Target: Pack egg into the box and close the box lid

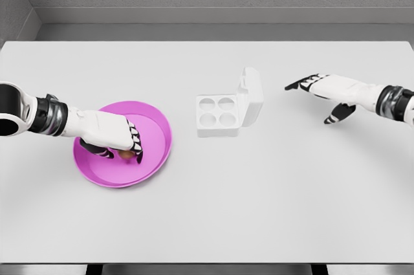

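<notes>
Your left hand [110, 136] is down in the pink plate [155, 126], fingers curled around the small brown egg [124, 154]. An egg is light, smooth and easy to crack, so hold it softly around its sides. The white box [223, 114] waits open nearby. Your right hand [326, 90] hovers open, holding nothing.

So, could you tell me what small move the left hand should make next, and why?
Probably lift straight up off the pink plate: the left hand has its fingers curled around the egg there, and the box stands open with all four cups empty.
</notes>
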